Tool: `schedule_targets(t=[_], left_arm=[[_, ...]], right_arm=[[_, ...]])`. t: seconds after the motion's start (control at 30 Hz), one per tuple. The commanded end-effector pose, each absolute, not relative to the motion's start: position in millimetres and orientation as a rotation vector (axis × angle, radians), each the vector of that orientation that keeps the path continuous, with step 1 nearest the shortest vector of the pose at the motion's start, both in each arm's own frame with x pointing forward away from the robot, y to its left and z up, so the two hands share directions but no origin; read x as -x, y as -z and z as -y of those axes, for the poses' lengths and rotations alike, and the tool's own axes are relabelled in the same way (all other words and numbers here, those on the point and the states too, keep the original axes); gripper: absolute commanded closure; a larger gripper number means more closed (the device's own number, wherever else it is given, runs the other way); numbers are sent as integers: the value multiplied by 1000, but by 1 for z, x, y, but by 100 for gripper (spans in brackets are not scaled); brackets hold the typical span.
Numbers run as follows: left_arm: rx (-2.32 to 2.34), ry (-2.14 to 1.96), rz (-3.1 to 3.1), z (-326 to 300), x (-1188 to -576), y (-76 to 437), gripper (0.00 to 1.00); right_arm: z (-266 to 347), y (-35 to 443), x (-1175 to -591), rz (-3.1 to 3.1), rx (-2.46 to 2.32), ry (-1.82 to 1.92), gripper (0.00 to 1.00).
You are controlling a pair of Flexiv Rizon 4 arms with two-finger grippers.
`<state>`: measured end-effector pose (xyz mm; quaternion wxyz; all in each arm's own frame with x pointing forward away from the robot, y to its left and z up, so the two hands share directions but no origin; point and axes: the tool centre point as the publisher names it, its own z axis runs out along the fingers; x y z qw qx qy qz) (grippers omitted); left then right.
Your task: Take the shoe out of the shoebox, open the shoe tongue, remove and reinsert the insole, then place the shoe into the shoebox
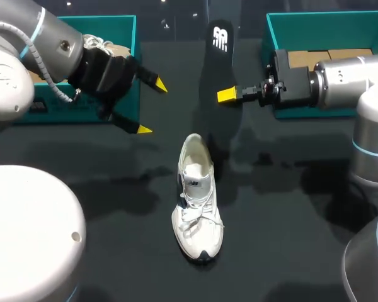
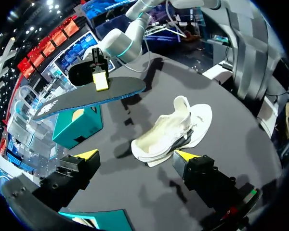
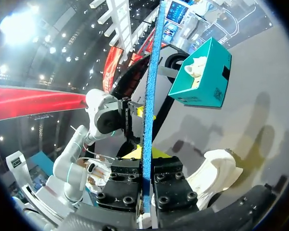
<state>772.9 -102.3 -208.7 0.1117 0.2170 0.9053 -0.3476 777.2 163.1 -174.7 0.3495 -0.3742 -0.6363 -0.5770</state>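
Observation:
A white shoe [image 1: 196, 207] lies on the black table with its toe toward me; it also shows ahead of the left fingers [image 2: 173, 130] and beside the right fingers [image 3: 216, 174]. The black insole [image 1: 219, 75] hangs in the air above the table behind the shoe, with my right gripper [image 1: 230, 95] shut on its edge. In the left wrist view the insole [image 2: 91, 96] floats flat with the right gripper [image 2: 100, 80] pinching it; in the right wrist view the insole [image 3: 151, 96] stands edge-on between that gripper's [image 3: 145, 161] fingers. My left gripper [image 1: 149, 107] [image 2: 135, 156] is open and holds nothing, left of the insole.
A teal shoebox [image 1: 123, 60] stands at the back left with a second white shoe [image 1: 104, 45] in it; it also shows as the teal box [image 3: 202, 74] in the right wrist view. Another teal box [image 1: 327, 25] stands at the back right behind my right arm.

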Motion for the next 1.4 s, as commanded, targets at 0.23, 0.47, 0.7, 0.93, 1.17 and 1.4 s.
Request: schedule_targets(t=[0.23,0.47,0.7,0.93,1.17,1.4], left_arm=[[-451,801,-2824,117,-758,236,0],[-416,757,-2845,119,-758,243,0],[-336,744,-2945,117,-754,282,0],[-253,742,-2968,113,-754,301,0],[-253,742,-2968,113,-754,301,0],[-244,749,-2952,116,-754,321,0]], right_arm=[[-161,188,-778,1696,930,1525,100],[-161,188,-778,1696,930,1525,100],[-176,210,-789,1701,769,1612,100],[-187,225,-799,1729,645,1663,100],[-187,225,-799,1729,645,1663,100],[-203,239,-801,1785,688,1636,100]])
